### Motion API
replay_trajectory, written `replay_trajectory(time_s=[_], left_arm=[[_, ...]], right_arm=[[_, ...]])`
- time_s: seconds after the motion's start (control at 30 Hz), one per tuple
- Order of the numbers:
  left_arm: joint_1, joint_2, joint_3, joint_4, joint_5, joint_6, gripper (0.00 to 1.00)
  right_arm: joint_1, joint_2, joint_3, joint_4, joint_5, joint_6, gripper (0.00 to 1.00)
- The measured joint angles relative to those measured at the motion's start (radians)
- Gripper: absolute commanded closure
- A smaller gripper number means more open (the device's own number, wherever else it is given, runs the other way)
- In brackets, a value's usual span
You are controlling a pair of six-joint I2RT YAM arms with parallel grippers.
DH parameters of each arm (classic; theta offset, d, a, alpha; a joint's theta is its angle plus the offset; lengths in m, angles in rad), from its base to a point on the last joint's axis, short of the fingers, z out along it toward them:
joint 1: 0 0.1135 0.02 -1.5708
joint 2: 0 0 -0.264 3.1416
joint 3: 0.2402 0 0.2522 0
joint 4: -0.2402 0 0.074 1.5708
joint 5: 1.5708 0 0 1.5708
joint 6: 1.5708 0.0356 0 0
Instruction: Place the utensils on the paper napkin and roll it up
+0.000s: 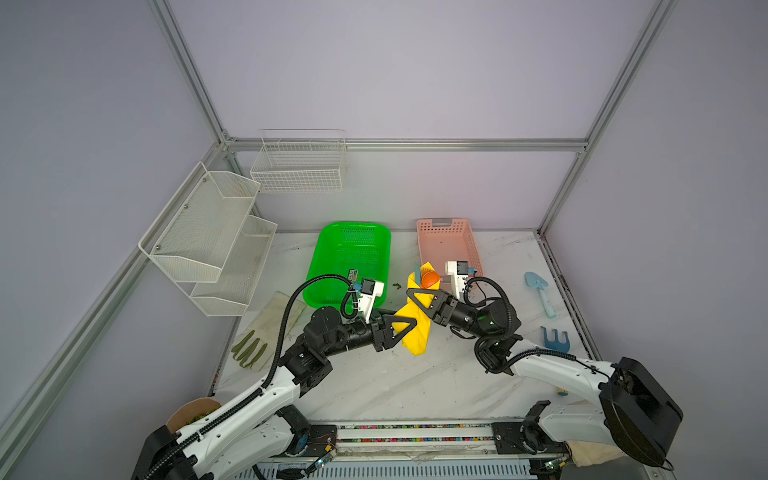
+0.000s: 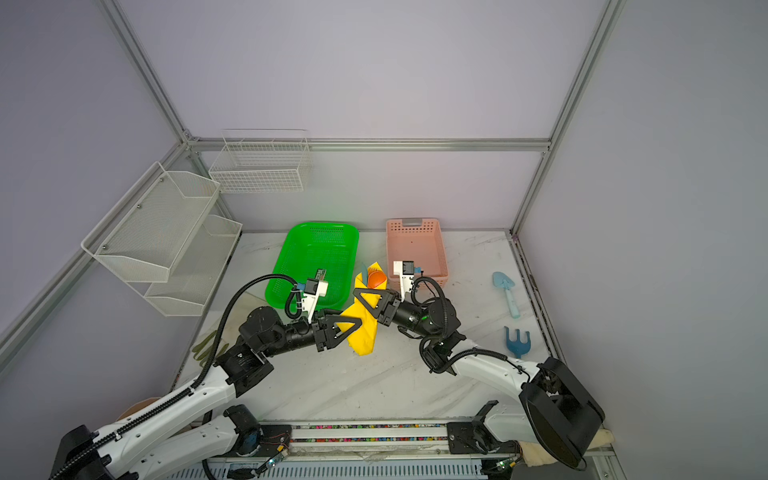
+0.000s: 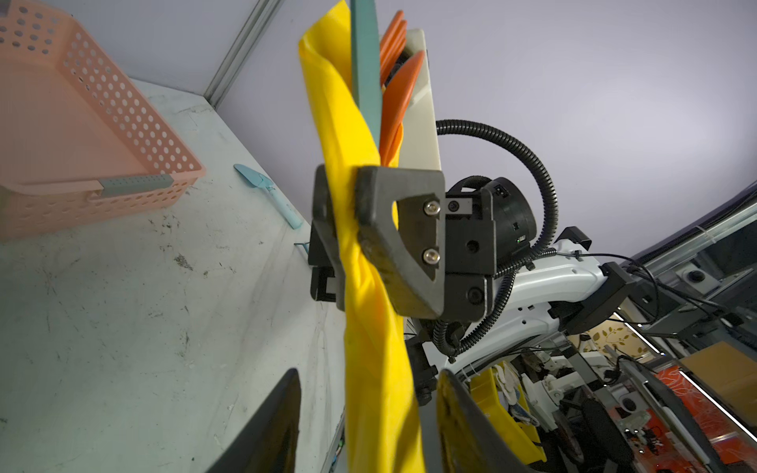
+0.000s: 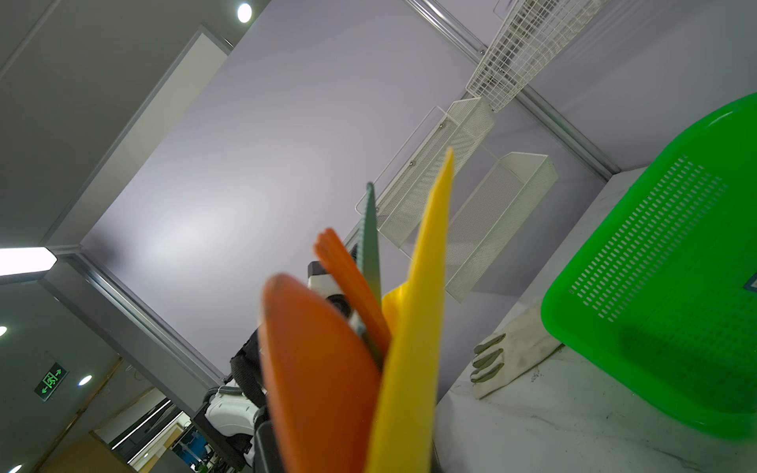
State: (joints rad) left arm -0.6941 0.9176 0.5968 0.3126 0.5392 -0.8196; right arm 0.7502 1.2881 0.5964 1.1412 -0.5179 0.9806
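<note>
The yellow paper napkin [image 1: 415, 337] [image 2: 365, 332] is wrapped into a loose roll around the utensils and hangs tilted above the table, in both top views. An orange spoon [image 1: 430, 279] [image 4: 315, 360], an orange fork [image 3: 393, 41] and a teal piece [image 3: 364, 73] stick out of its upper end. My right gripper [image 1: 415, 297] [image 3: 352, 237] is shut on the roll just below the utensil heads. My left gripper [image 1: 410, 332] [image 3: 368, 409] is open around the lower part of the roll, with a gap on each side.
A green basket [image 1: 320, 249] and a pink basket [image 1: 419, 245] stand behind the arms. A light blue shovel [image 1: 540, 291] and a blue rake [image 1: 555, 338] lie at the right. Cream gloves [image 1: 266, 332] lie at the left, under white wire shelves [image 1: 208, 237].
</note>
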Motion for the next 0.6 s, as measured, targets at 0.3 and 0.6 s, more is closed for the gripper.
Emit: replay_trajectory(time_s=[0.3, 0.6], left_arm=[[-0.001, 0.005, 0.0, 0.031, -0.005, -0.003, 0.97], [-0.001, 0.0, -0.001, 0.037, -0.013, -0.003, 1.0]], right_arm=[[0.0, 0.018, 0.0, 0.037, -0.002, 0.019, 1.0], [0.0, 0.02, 0.0, 0.051, -0.01, 0.027, 0.8]])
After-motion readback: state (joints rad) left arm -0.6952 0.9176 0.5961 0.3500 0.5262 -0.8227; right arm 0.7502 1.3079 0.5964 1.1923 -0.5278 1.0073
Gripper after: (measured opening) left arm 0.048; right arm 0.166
